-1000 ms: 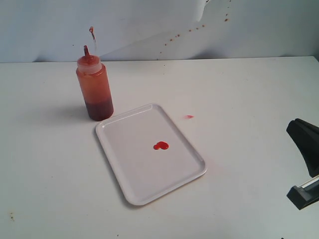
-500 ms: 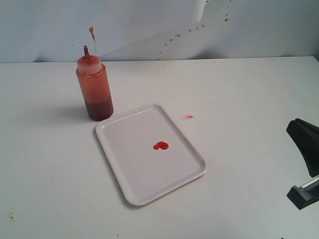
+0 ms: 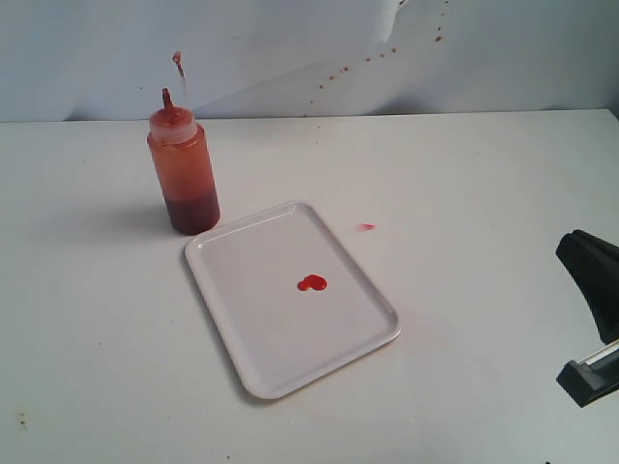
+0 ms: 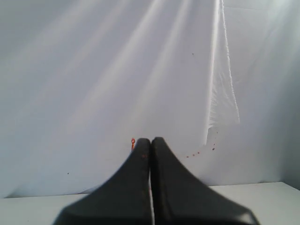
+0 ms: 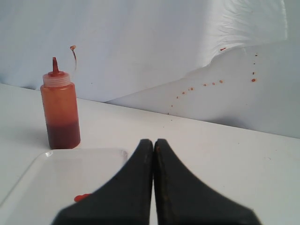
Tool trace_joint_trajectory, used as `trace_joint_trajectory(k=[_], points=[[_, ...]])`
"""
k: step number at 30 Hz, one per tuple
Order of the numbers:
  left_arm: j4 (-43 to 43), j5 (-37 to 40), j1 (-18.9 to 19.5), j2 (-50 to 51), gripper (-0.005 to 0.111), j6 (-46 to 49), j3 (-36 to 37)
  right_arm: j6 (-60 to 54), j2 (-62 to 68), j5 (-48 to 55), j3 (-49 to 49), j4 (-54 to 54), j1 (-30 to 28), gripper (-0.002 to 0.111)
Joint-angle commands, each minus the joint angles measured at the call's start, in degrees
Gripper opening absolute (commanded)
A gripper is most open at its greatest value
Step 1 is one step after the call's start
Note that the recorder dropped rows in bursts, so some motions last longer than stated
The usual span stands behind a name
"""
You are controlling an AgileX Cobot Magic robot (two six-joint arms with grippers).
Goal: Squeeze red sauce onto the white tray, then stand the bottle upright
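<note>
1. Left fingers [image 4: 139,161] are pressed flat together with nothing between them, and they point at the white backdrop [image 4: 117,70]. Right fingers [image 5: 143,161] are the same, closed on nothing, over the near part of the counter [image 3: 484,174] and well apart from the bottle.
2. The bottle [image 3: 184,174] stands upright on the counter, just beside the white tray's far left corner. Can't tell if they actually touch. Its nozzle points up, and a thin reddish streak shows on the backdrop behind it.
3. Inside the bottle there's a darker red layer sitting at the bottom.
4. The white tray [image 3: 242,338] lies flat on the counter, turned at an angle.
5. The red sauce [image 3: 311,283] is a small glossy double blob near the middle of the tray.
6. A tiny pinkish speck [image 3: 367,227] sits on the counter just off the tray's right side.
7. Reddish splatter dots [image 3: 387,53] mark the backdrop.
8. A black piece of the right arm [image 3: 590,275] shows at the right edge of the exterior view.
</note>
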Motion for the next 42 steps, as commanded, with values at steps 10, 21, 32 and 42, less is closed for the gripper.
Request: trace_joint_trajectory(k=[10,21,32,42], points=[[-0.6,-3.5,-0.3,-0.2,0.000,-7.6,0.3,-0.4,-0.3,-0.5,0.3,0.1,0.0,0.000],[-43.4,6.4,-0.3,-0.2,0.000,31.1,4.4,-0.4,-0.3,-0.5,0.3,0.1,0.0,0.000],[-59.4,20.9,-0.3,-0.2,0.000,57.6,4.4,-0.4,-0.3,-0.5,0.3,-0.1,0.0,0.000],[-60.5,27.6,-0.3,-0.2,0.000,65.7,4.6,-0.4,-0.3,-0.5,0.3,0.2,0.0,0.000]])
